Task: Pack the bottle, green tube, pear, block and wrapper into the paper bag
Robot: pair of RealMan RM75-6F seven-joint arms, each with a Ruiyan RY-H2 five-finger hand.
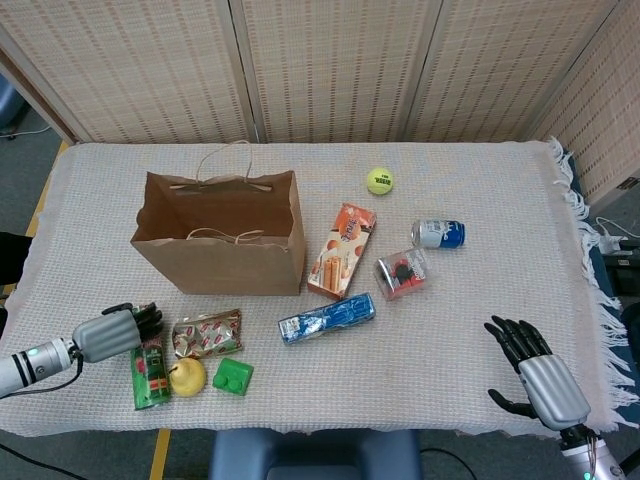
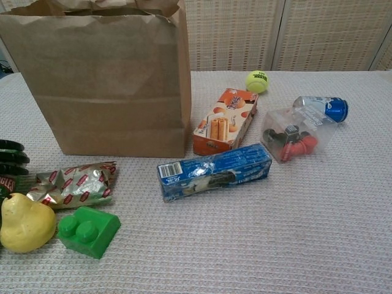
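Looking down from the head camera, I see my left hand (image 1: 112, 331) at the near left corner of the cloth-covered counter (image 1: 480, 330), its dark fingers (image 1: 146, 316) curled over the top end of the green tube with red label (image 1: 150, 368). I cannot tell whether it truly grips the tube or only rests on it. In the chest view only its dark fingertips (image 2: 12, 153) show at the left edge.

Just to the right of that hand lies the crinkled silver and red foil wrapper (image 1: 207, 332), flat on the counter. Nearer the counter's front edge than the wrapper sit the yellow pear (image 1: 186, 376), touching the tube's side, and the bright green studded plastic block (image 1: 232, 376) just beside the pear. Beyond the hand, further from me, stands the open brown paper bag with twine handles (image 1: 222, 237), upright, mouth facing up.

My right hand (image 1: 540, 380) rests at the near right corner, well apart from everything, fingers spread and holding nothing.

Between the two hands, a blue plastic-wrapped packet (image 1: 326, 318) lies flat. Beyond it are an orange snack box (image 1: 342, 250), a clear plastic pack with red and black contents (image 1: 401, 272), and a blue and silver drink can lying on its side (image 1: 438, 233). A yellow-green tennis ball (image 1: 379, 181) sits farthest back.
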